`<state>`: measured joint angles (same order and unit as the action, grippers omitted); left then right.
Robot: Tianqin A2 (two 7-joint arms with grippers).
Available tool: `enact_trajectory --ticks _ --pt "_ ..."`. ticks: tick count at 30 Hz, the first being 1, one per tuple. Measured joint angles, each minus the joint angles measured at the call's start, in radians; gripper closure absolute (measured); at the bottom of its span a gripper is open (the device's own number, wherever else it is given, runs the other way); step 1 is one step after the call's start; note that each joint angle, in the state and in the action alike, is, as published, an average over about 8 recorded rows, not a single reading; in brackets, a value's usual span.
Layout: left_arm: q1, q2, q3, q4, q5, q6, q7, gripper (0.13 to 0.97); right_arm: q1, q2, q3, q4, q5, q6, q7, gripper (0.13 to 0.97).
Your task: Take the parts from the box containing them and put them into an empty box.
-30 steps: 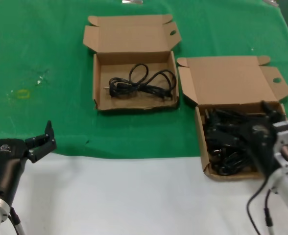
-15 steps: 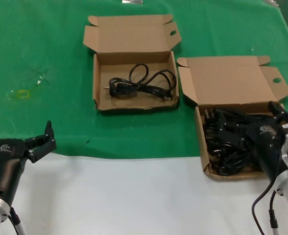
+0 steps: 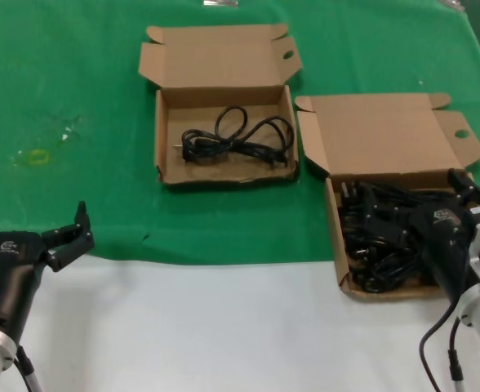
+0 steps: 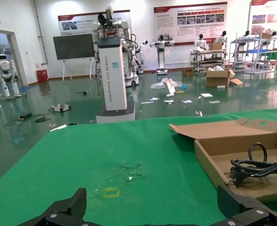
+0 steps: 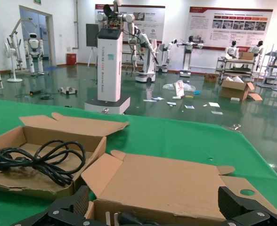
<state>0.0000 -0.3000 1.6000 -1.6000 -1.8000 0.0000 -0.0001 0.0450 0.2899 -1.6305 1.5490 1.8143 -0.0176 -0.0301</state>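
Left claw (image 3: 29, 224) parked at the near left over the white front strip of the table (image 3: 224, 327), fingers spread wide, holding nothing; open white surface runs along the whole near edge. Right claw (image 3: 448, 196) sits low over the near right box (image 3: 387, 212), fingers splayed apart at the right side of the tray, above the tangled heap of black cords (image 3: 379, 237); whether a fingertip touches a cord cannot be told; nothing gripped. This box lies across the edge where the white strip meets the green cloth (image 3: 77, 82), lid flat open behind. Farther back, centre, the second box (image 3: 224, 131) holds one looped cord (image 3: 238, 139); the boxes nearly touch at their corners; wide green room to the left.
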Motion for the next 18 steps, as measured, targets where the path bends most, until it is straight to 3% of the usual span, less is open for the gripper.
enact_trajectory --ticks 18 --pt "0.0 0.0 0.0 0.0 0.0 0.0 0.0 0.132 0.0 0.0 0.0 0.0 0.0 0.0 0.0 0.129"
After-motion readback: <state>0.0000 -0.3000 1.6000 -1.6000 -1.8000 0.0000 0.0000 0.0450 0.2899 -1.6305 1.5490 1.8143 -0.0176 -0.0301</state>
